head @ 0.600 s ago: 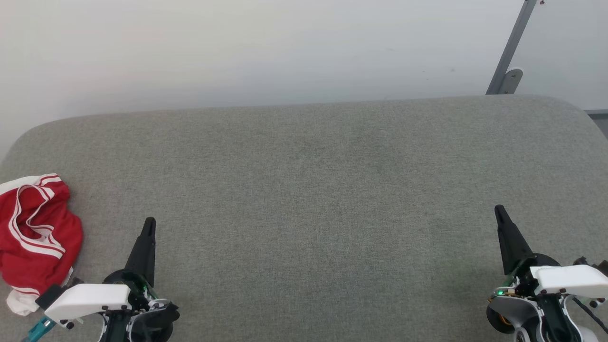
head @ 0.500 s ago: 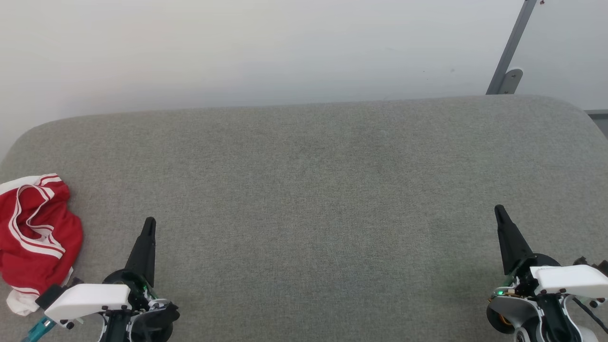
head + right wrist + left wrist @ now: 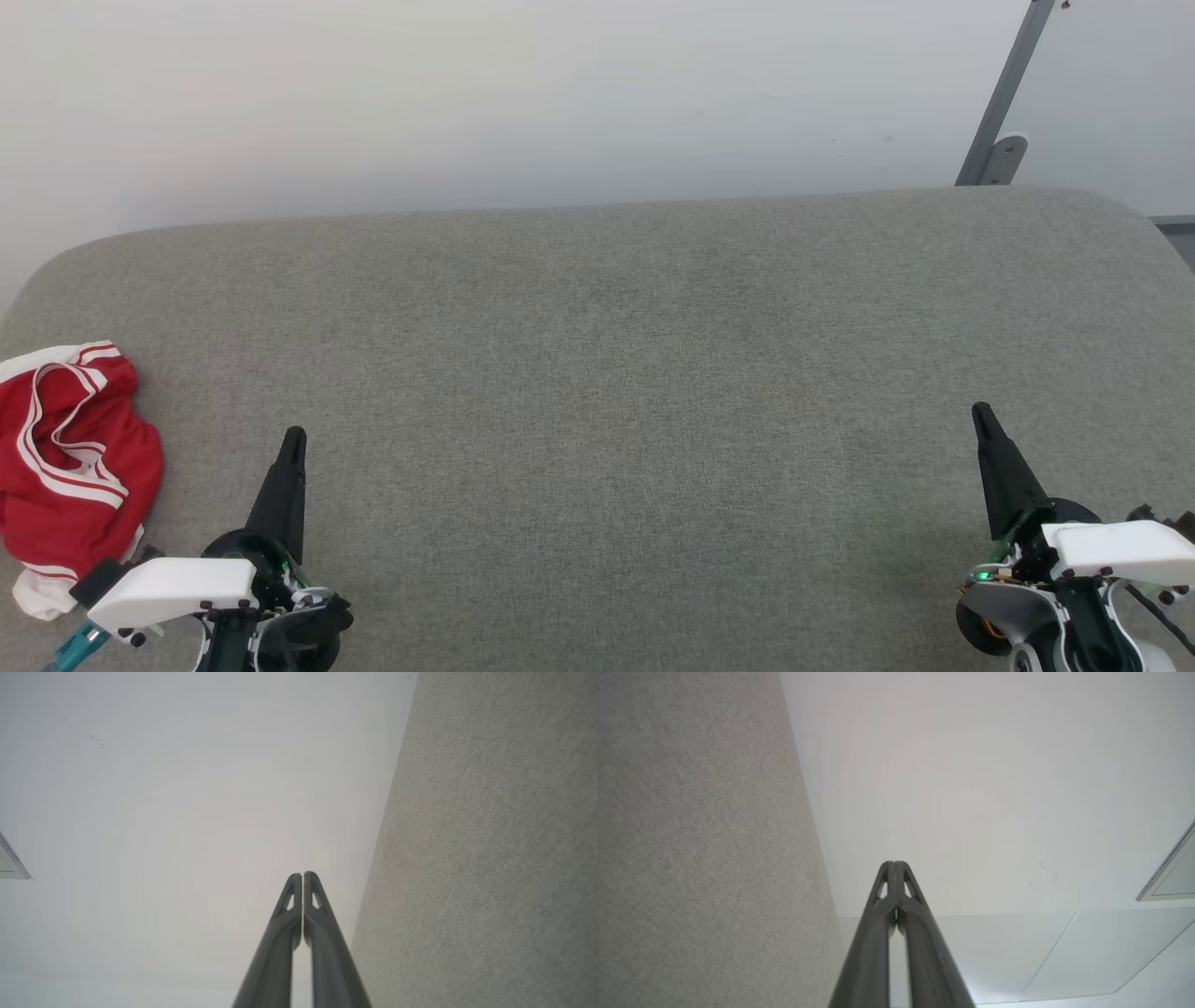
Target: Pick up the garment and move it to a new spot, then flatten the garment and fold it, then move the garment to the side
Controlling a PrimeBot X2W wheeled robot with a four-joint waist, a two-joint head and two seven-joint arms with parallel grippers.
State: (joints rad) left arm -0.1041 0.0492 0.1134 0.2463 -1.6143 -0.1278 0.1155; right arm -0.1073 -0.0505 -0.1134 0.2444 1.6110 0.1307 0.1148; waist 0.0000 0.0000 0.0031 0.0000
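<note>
Grey woven upholstery (image 3: pixel 597 373) stretched right across the head view, one broad padded surface with rounded far corners, backed by one plain pale wall (image 3: pixel 467 93). One slanted grey metal post (image 3: pixel 1004 103) stood at the far right, its foot just behind the cushion's edge.

And the count: one garment, two grippers, and that was the lot.

The garment (image 3: pixel 75 467) lay crumpled in a heap at the surface's far left edge, partly cut off by the frame. It was bunched up, so no lettering could be read. Its long axis ran roughly near-to-far along that left edge. The striped opening, white bands looping over red, faced the far end, and a scrap of white lining poked out at the near end.

Down at lower left, the left gripper (image 3: pixel 294 437) pointed up and away across the cushion, fingers (image 3: pixel 878 933) pressed together tip to tip with nothing between them. It sat just beside the garment, to its right, without touching the cloth.

Over at lower right, the right gripper (image 3: pixel 980 413) showed the same, its fingers (image 3: pixel 327 952) together and empty, aimed at the far wall and well apart from the garment across the bare grey fabric.
</note>
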